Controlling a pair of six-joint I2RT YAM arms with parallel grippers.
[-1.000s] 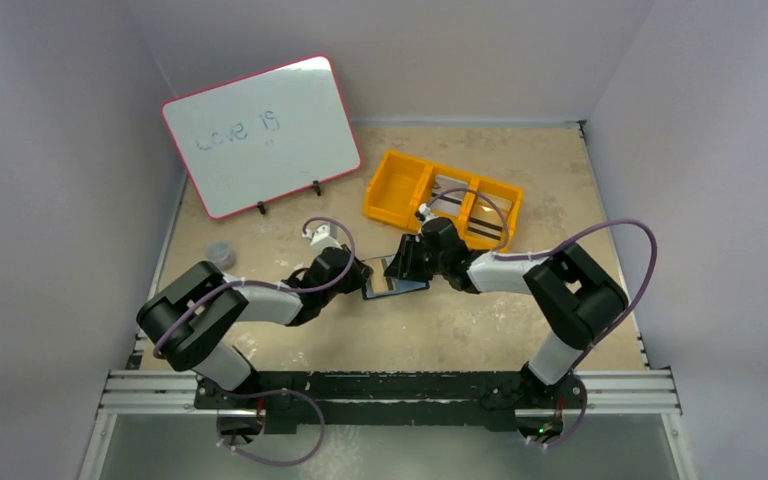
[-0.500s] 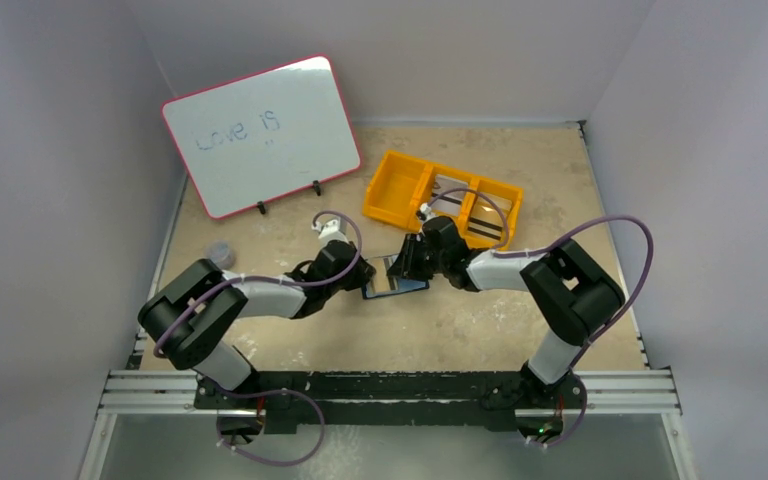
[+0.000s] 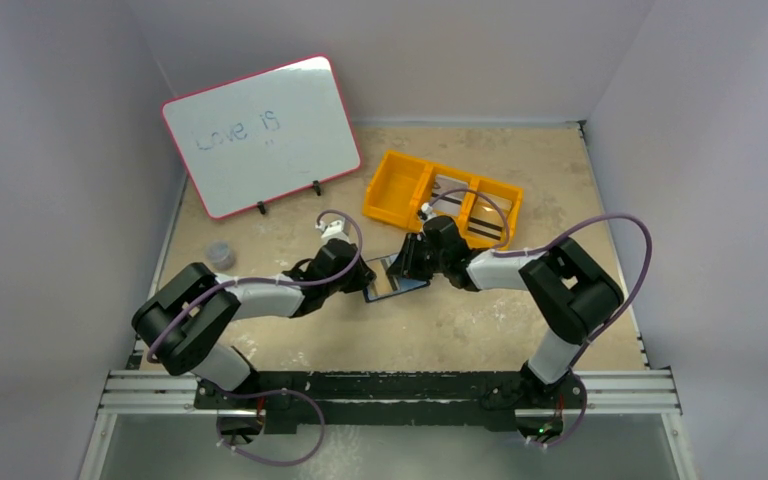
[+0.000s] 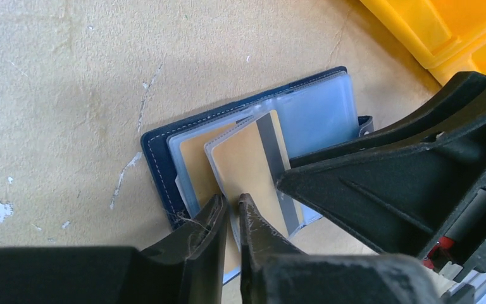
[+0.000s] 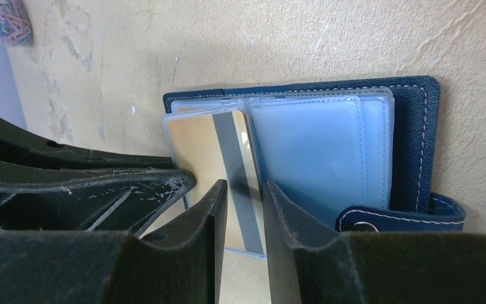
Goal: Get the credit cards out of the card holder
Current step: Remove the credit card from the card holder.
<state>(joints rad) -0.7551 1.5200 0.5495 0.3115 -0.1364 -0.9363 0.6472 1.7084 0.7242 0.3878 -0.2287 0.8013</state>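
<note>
**Operator:** List me what's out for the card job.

**Clerk:** Item one, your landmark: orange plastic three-compartment tray (image 4: 430, 31). Item two: small navy-blue folding card holder with white stitching (image 5: 411, 126). It lies open and flat on the tan table (image 5: 354, 38), near the tray on the side toward the arm bases. Its snap tab (image 5: 405, 215) is at the right end. Item three: thin pale card with a dark grey stripe (image 5: 196, 152). One short end is tucked among the holder's clear pockets (image 5: 316, 152). The other also lies within the clear sleeve, on the side away from the tray.

**Operator:** And my jaws?

**Clerk:** Left gripper (image 4: 233, 206): fingers (image 4: 202, 234) all but pressed together at the card's left long edge, partway along it (whether the card's edge sits between them, you cannot tell). Right gripper (image 5: 245, 187): fingers (image 5: 196, 228) a narrow gap apart, straddling the stripe about midway along the card. The card's face shows between them, so nothing is pinched.

**Operator:** What does the pull turn on?

**Clerk:** The card's long axis follows its stripe, pointing to and from the tray. Both arms are partway along the card, the left closer to a grip. I'd judge you should draw it away from the tray, along the stripe. A sideways tug would likely bind it in the sleeve.
</note>
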